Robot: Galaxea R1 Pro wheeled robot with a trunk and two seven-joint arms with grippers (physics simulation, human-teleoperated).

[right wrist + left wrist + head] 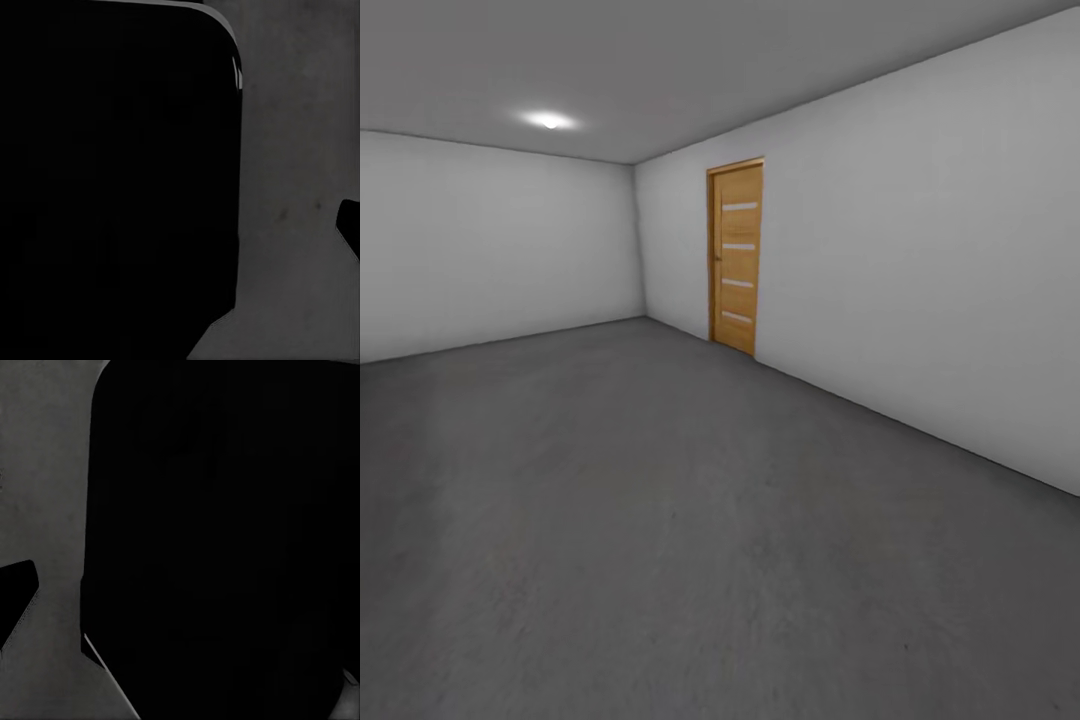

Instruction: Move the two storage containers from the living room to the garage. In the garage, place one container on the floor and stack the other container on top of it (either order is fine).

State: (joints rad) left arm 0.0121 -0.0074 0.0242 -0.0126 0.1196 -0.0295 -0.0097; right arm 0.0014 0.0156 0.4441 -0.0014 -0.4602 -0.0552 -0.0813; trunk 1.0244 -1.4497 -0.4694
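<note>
- Upper left of the head view: a round white ceiling light (548,120) glows over plain white walls (490,240); you are looking into the garage, the bare room the task names as the destination.
- Lower half of that view: the dark grey, rough concrete-like floor (660,540) runs from edge to edge. No orange-red storage container stands on it in this picture, so I judge the stacking not yet begun here.
- Right of centre: a light-wood door with four pale horizontal panes (737,257) stands shut in the right-hand wall.
- Left wrist view: a large black rounded body (217,547), which I cannot identify, blocks the lens; grey floor shows along the left edge. You cannot tell from this how far the left gripper is open or what it holds.
- Right wrist view: a similar black rounded mass (112,180) covers the left part, grey floor to the right. The right gripper's opening and any load cannot be told either.
</note>
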